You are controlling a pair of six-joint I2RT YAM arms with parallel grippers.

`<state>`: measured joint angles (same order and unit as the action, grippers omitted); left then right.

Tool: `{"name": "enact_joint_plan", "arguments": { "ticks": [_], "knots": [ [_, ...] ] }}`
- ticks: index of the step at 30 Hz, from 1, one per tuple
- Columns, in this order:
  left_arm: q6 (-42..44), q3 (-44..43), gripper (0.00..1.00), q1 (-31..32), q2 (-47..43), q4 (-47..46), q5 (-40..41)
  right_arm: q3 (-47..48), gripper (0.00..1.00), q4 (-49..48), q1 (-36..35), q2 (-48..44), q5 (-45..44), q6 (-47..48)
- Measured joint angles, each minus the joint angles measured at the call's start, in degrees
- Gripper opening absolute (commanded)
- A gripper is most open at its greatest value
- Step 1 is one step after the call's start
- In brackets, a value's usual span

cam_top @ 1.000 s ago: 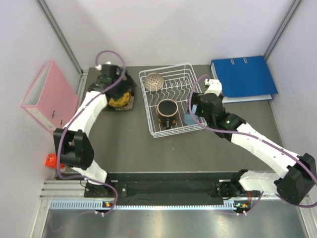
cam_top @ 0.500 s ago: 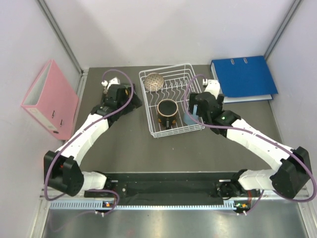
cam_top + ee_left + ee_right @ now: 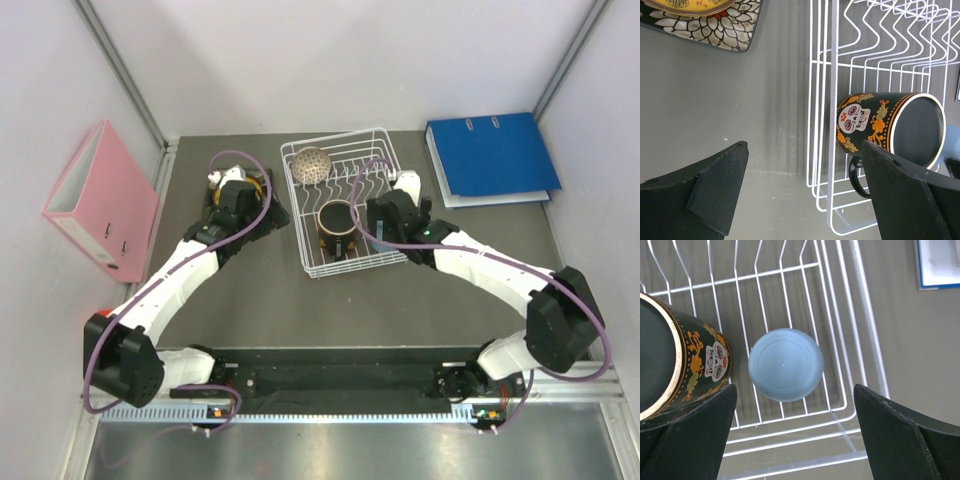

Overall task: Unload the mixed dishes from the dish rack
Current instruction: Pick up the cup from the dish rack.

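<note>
White wire rack (image 3: 350, 180) carries bowl (image 3: 311, 163) and mug (image 3: 338, 222), seen from above. Left wrist: left gripper (image 3: 802, 150), jaws wide, straddles the rack's edge, mug just right; closing could snag wire. Right wrist: right gripper (image 3: 795, 390), wide, hangs over the cup (image 3: 785, 364); its left finger may knock the mug.

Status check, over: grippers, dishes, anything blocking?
Both open: left gripper at dish rack left edge, right gripper above light-blue cup. Also racked: mug, bowl. Nothing blocking.
</note>
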<state>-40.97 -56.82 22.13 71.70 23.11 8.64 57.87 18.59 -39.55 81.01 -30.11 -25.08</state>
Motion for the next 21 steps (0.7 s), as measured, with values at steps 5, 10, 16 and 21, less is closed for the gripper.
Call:
{"name": "enact_joint_plan", "arguments": {
  "ticks": [5,10,16,21],
  "knots": [
    [0.0,0.59,0.99,0.0,-0.5,0.07,0.0,0.74,0.99,-1.05,0.0,3.78,0.94,0.0],
    [0.0,0.79,0.99,0.0,-0.74,0.04,0.0,0.79,0.96,-1.66,0.04,6.14,1.18,-0.02],
    [0.0,0.81,0.99,0.0,-0.72,0.07,-0.04,2.08,0.83,-2.51,0.42,7.04,1.22,-0.02],
    [0.0,0.9,0.99,0.04,-0.72,0.07,-0.02,2.62,0.67,-3.08,0.59,7.15,1.25,-0.02]
  ]
}}
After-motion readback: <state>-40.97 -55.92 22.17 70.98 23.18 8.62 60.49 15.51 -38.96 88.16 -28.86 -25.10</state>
